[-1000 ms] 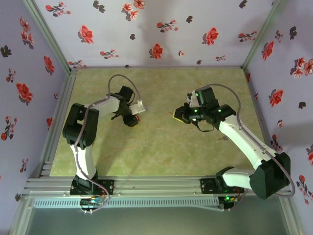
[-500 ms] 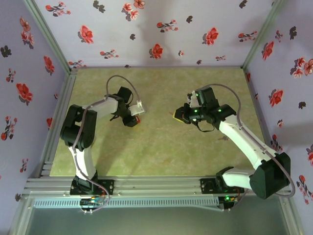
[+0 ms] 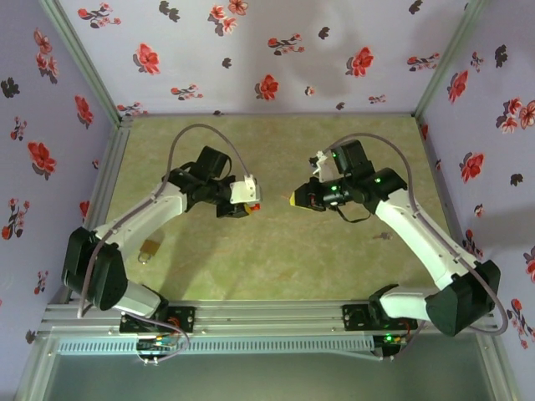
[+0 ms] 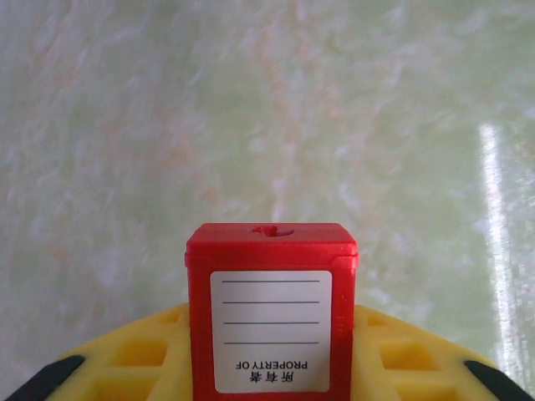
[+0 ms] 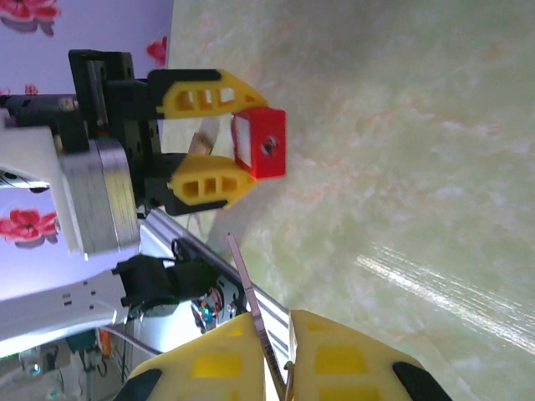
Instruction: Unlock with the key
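Red plastic padlock block [image 4: 271, 317] with white label, pinched between the yellow fingers of the left gripper [image 3: 247, 203], over the pale green marbled desk [image 3: 276, 259], keyhole faced the right gripper [image 3: 294, 199], which clamped a thin metal key [image 5: 249, 280], blade pointed toward the padlock, the two apart.

The red padlock [image 5: 259, 144], white label on one face, sits clamped between the jaws of the left gripper [image 5: 249, 142], keyhole end poking past their tips. The thin metal key [image 5: 255, 322] juts from between the jaws of the right gripper [image 5: 280, 334], its tip apart from the keyhole.
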Tool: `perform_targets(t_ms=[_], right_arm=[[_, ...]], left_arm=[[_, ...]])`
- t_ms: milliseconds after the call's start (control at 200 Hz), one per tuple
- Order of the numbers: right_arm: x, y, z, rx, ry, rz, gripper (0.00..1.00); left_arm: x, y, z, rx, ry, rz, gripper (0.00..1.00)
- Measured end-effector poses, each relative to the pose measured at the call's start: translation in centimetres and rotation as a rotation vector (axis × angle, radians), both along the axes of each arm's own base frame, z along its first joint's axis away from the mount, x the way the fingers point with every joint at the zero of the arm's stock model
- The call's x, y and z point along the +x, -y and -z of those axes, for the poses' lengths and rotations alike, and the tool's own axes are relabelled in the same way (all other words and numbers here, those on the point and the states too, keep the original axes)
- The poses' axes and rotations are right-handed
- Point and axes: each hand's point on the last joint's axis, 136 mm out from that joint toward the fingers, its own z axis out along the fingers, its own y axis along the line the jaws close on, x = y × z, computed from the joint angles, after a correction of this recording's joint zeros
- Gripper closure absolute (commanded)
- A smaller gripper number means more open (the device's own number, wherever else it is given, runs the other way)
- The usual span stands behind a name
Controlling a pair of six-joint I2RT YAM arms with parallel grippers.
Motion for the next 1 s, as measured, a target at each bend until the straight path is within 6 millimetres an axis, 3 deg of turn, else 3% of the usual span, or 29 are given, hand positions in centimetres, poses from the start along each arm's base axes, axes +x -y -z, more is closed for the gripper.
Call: perform_targets(t_ms=[195,390,1000], right_arm=[[-1.5,-1.0,0.9,-0.024,-0.037,-0.082,1.0],[-2.3,-1.5,1.1,-0.021,-0.046,-0.112,1.0],[-2.7,-1.5,2.6,-0.039,-0.083,-0.118,1.0]], left_arm=[[-2.2,1.6,-1.2,-0.014,0.019,0.08,0.96],[-2.5,2.1,-2.5,-0.038,0.045,0.097,0.97],[-4.3,3.6,-3.6,-0.058,0.045,0.161,1.0]])
